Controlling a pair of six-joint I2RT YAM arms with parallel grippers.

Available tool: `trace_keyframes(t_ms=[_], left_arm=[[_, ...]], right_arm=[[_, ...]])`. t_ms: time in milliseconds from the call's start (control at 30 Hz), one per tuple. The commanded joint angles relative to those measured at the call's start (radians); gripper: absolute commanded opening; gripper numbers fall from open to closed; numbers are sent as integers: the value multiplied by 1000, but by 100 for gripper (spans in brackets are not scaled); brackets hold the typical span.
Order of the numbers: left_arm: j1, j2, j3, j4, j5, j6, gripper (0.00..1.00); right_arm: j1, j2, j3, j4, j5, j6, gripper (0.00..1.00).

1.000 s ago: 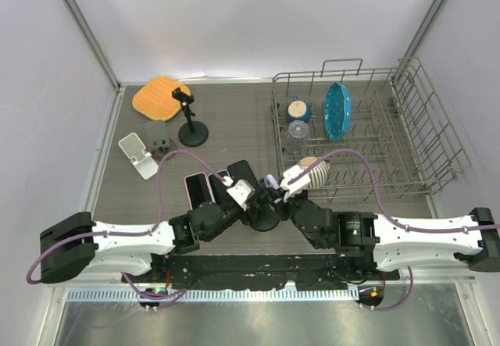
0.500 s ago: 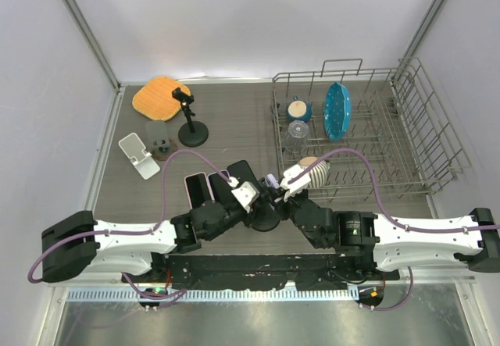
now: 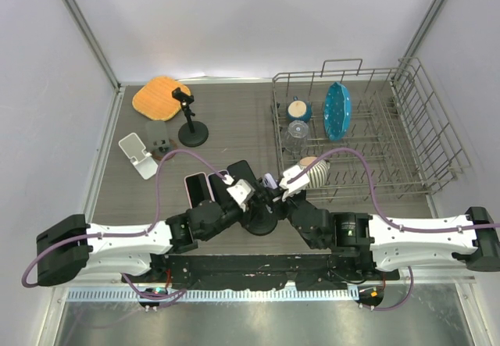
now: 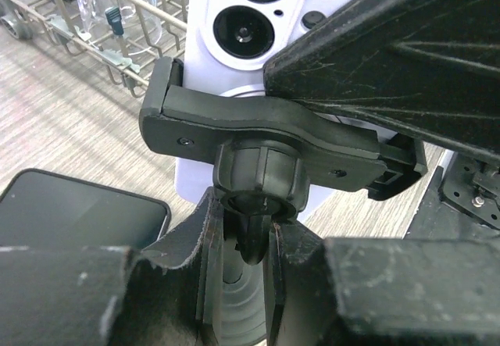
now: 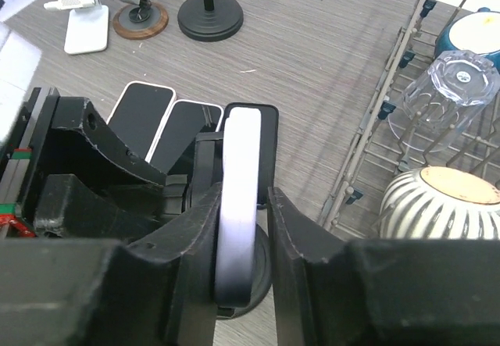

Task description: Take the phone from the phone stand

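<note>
A lavender-white phone stands on edge in the clamp of a black phone stand at the table's near middle. In the left wrist view, the phone's back and camera lenses sit in the clamp. My left gripper is shut on the stand's stem just under the ball joint. In the right wrist view, my right gripper straddles the phone's edge. Its left finger touches the phone and its right finger stands a little off it.
Three phones lie flat behind the stand, a pink-edged one and a black one among them. A white stand, a black pole stand and an orange cloth are at the back left. A dish rack holds dishes at the right.
Almost nothing. Both grippers stay at the stand and the phone; the left wrist has shifted very slightly.
</note>
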Motion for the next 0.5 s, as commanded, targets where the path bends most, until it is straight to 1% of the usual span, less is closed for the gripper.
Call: trace_keyframes(t_ms=[0,100,233,267,433,467], left_arm=[[-5,-74,11,140,13,-122,0],[-17,-93,-3,126,1,-139,0],[-23,-100,-3,94,-7,-146,0],[-25,-102,-3,92,-5,-148,0],[-32,-85,-3,92,-7,-157,0],[-34,-83,-1,91,-10,-159,0]], right_arm=[[20,9,-63,-6,-15,26,38],[19,-3,-83,26,19,19,41],[19,1,-106,49,48,15,41],[19,3,-109,88,54,15,41],[19,8,-130,167,91,0,41],[17,5,-133,207,90,-10,41]])
